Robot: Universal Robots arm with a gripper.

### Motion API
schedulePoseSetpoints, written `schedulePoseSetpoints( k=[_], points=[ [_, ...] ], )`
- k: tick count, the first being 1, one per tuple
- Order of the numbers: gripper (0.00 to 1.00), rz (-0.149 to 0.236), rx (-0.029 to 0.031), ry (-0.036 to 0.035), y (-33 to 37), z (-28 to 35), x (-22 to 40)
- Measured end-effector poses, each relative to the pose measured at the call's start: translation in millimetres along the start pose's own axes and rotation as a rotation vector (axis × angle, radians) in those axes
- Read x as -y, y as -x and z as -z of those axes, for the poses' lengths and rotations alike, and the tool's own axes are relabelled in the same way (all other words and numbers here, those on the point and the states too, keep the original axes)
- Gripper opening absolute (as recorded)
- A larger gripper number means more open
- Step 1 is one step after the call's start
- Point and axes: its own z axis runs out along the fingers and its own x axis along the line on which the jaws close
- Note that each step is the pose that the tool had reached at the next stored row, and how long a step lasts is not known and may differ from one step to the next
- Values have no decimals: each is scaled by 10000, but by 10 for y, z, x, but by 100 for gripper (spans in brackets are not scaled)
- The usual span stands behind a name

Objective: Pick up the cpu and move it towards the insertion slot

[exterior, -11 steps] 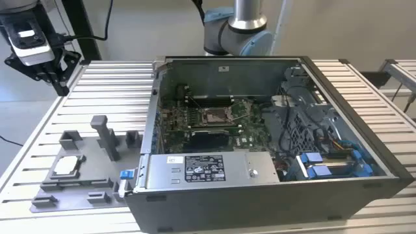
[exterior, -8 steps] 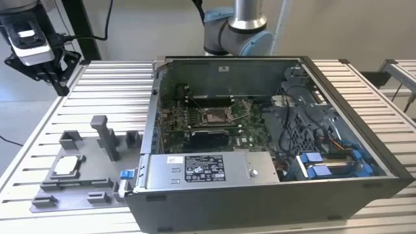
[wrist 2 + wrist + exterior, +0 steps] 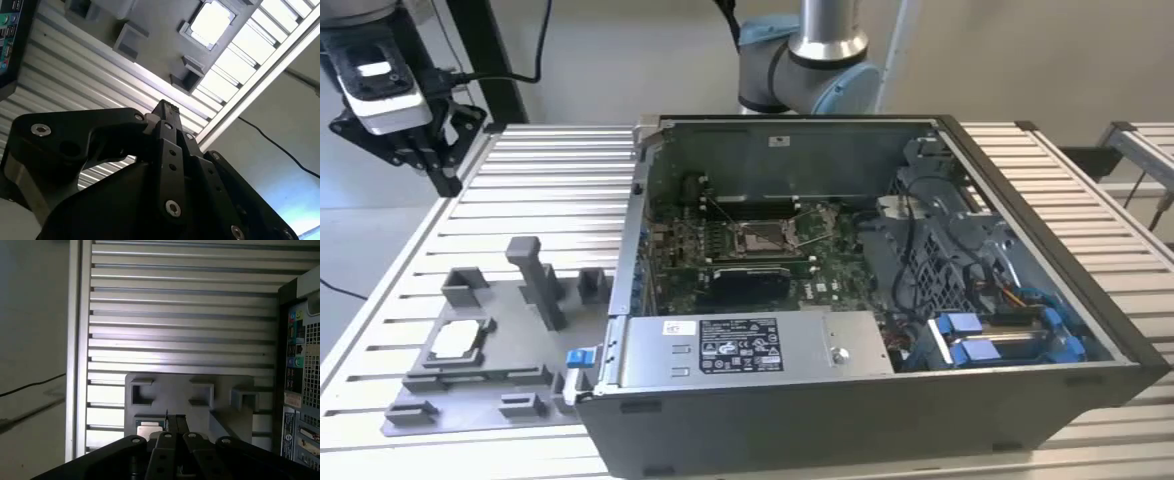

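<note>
An open computer case (image 3: 854,420) lies on its side on the slatted metal desk (image 3: 1067,180), its green motherboard (image 3: 841,288) facing up. A silver power supply (image 3: 747,345) with a white label sits along the near edge inside. Toward the exterior view's right are blue parts (image 3: 987,338), perhaps drive brackets. A grey fixture tray (image 3: 520,345) rests just beside the case on the exterior view's left, a tall post (image 3: 534,280) upright on it. In the first wrist view a black cable (image 3: 30,385) crosses the floor beyond the desk's edge.
</note>
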Motion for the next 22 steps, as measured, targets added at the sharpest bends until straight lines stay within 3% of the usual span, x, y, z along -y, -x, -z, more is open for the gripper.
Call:
schedulePoseSetpoints(
  k=[5, 9, 16, 20, 22],
  points=[
    [0, 0, 5, 0, -34, 0, 45],
    [0, 0, 10, -1, -96, -3, 186],
    [0, 1, 11, 1, -139, -13, 465],
    [0, 1, 13, 1, -179, -23, 600],
    [0, 0, 10, -1, -203, -32, 630]
  ],
)
